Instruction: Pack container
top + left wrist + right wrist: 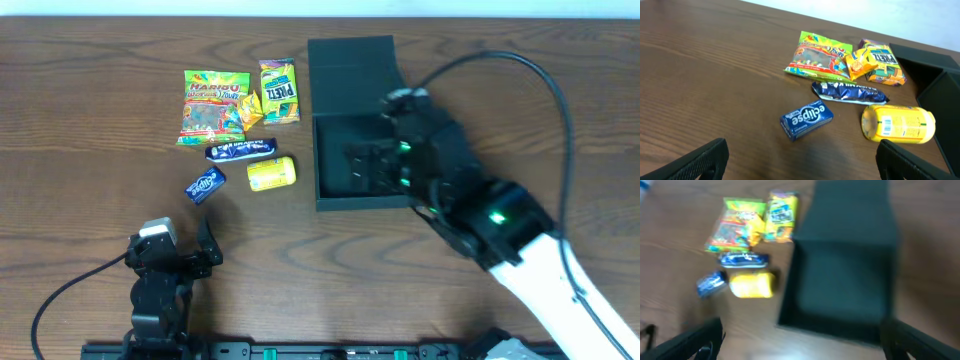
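Observation:
The container (pixel 335 150) is a matte black shallow box in the middle of the table, with its flap lid (pixel 350 60) laid open at the far side. My right gripper (pixel 362 168) hovers over the box, jaws open and empty; its body hides part of the inside. The right wrist view is blurred and shows the container (pixel 830 322) below the wide-apart fingers (pixel 695 340). My left gripper (pixel 170 250) sits near the front edge, open and empty, short of the blue Eclipse box (pixel 806 119).
Left of the container lie a Haribo bag (pixel 212 107), a small orange packet (pixel 249 108), a Pretz pack (pixel 279 90), a dark blue bar (pixel 241 149), a yellow packet (pixel 271 173) and the Eclipse box (pixel 205 185). A black cable (pixel 540 80) loops over the right.

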You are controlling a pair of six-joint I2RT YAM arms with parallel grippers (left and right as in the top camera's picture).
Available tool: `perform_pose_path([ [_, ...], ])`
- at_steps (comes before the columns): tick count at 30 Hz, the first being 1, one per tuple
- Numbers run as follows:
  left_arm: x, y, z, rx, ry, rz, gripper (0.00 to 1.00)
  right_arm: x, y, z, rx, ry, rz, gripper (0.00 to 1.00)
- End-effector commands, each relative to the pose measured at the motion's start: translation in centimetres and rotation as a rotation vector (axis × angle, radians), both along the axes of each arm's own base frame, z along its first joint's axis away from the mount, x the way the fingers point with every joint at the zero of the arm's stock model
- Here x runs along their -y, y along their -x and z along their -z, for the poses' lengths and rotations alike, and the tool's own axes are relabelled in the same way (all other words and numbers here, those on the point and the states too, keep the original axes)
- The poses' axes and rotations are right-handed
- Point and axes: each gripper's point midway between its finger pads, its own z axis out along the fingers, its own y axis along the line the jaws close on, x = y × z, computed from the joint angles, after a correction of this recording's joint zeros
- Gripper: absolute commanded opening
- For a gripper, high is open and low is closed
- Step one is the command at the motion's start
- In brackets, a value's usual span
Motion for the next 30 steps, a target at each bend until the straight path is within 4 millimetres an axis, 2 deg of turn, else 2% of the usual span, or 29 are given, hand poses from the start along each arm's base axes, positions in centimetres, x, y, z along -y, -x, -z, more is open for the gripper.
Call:
perform_pose_path([
  [1, -0.3, 0.0, 0.9, -0.020, -0.025, -0.008, 0.95, 3.7, 1.7, 0.1, -0.029, 0.090, 0.038, 0.99],
  [4, -0.3, 0.0, 0.9, -0.020, -0.025, -0.008, 0.95, 6.6, 4.6, 1.3, -0.124, 0.168, 0.051, 0.99],
  [8, -0.3, 0.0, 0.9, -0.020, -0.025, -0.008, 0.95, 8.2, 7.2, 1.8, -0.185, 0.209, 0.045, 0.99],
  [11, -0.3, 0.0, 0.9, -0.020, -0.025, -0.008, 0.95, 8.7, 8.2, 1.8, -0.199, 0.217, 0.044, 0.99],
  [25, -0.3, 0.0, 0.9, -0.018, -0.025, -0.008, 0.95, 8.9, 8.5, 2.0, -0.213, 0.225, 0.043, 0.99],
  [30, 0.2, 0.0, 0.9, -0.017, -0.006, 0.020, 0.95, 8.9, 8.5, 2.0, -0.213, 0.225, 0.043, 0.99],
])
